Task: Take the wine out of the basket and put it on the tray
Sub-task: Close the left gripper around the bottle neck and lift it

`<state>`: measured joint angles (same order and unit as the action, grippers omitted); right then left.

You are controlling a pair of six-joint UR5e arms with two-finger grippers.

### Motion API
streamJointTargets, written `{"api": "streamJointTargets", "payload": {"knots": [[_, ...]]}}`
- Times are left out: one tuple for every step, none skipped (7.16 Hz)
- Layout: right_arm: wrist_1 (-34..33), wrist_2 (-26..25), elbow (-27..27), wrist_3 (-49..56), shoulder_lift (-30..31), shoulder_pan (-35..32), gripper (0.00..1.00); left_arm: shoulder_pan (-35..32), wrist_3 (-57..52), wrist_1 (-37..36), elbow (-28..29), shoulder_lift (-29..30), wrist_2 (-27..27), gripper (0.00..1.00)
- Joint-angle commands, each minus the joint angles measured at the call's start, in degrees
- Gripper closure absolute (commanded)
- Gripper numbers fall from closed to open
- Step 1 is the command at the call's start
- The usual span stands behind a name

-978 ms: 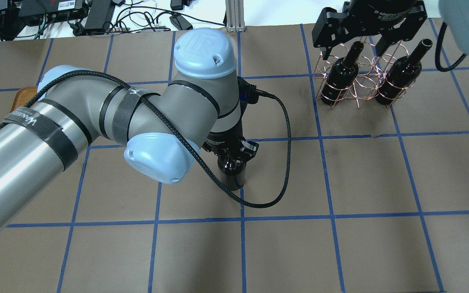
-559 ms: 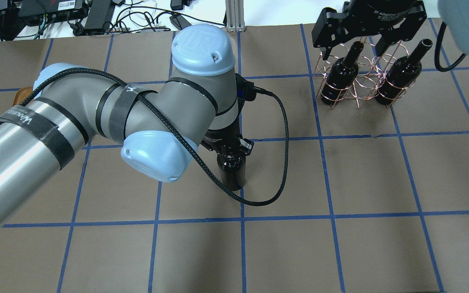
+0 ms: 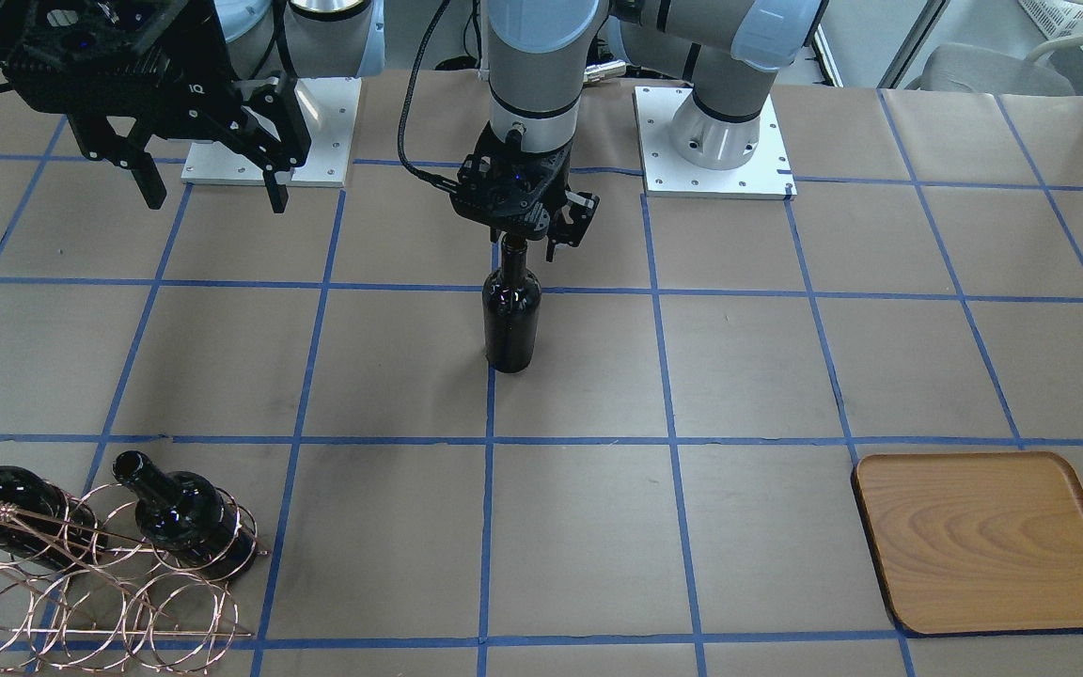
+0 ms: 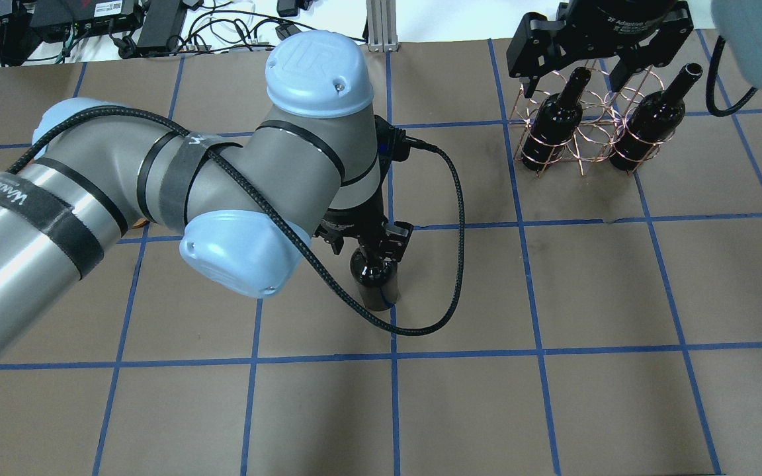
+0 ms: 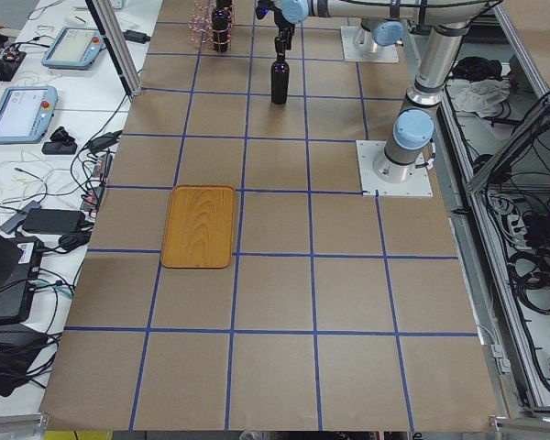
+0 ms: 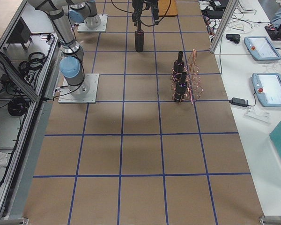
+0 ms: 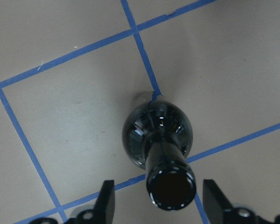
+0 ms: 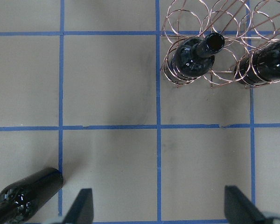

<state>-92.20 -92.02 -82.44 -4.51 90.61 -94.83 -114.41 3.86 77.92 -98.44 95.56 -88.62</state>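
Frame centre: left gripper (image 3: 525, 246) points vertically down, fingers (image 7: 107, 203) spread clear astride the neck of the upright wine bottle (image 3: 511, 324).

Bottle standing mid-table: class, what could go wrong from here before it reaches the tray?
1. The left gripper is open around the neck of the bottle, which sits nearer one finger; closing unevenly could tip the upright bottle.
2. The neck is glossy glass, so it may slip on the carry across the table to the tray.

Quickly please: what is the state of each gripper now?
Left gripper: open, around the neck of the bottle, not gripping.
Right gripper: open, holding nothing.
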Motion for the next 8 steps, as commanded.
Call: {"api": "streamJointTargets", "payload": {"knots": [[0.0,0.0,0.0,0.02,0.09,0.0,0.0,0.16,0.01,-3.1,0.17,1.46,0.2,0.0],[0.0,0.0,0.0,0.02,0.09,0.0,0.0,0.16,0.01,-4.95,0.09,2.17,0.2,0.02],[0.0,0.0,0.0,-0.06,0.09,0.0,0.0,0.16,0.18,-4.89,0.09,2.18,0.02,0.1],[0.09,-0.09,0.0,-0.07,0.18,0.0,0.0,0.16,0.1,-4.1,0.0,2.09,-0.07,0.27],[0.09,-0.09,-0.09,0.02,0.18,0.0,0.0,0.16,0.18,-3.22,0.0,1.83,-0.07,0.68],[0.09,-0.09,0.0,-0.06,0.18,0.0,0.0,0.16,-0.34,-3.13,0.0,1.83,0.02,1.0],[0.09,-0.09,0.0,0.02,0.18,0.0,0.0,0.33,-0.34,-3.13,0.17,1.83,0.02,1.0],[0.17,-0.09,0.0,0.02,0.18,0.0,0.0,0.42,-0.25,-3.21,0.26,1.65,-0.07,1.0]]}}
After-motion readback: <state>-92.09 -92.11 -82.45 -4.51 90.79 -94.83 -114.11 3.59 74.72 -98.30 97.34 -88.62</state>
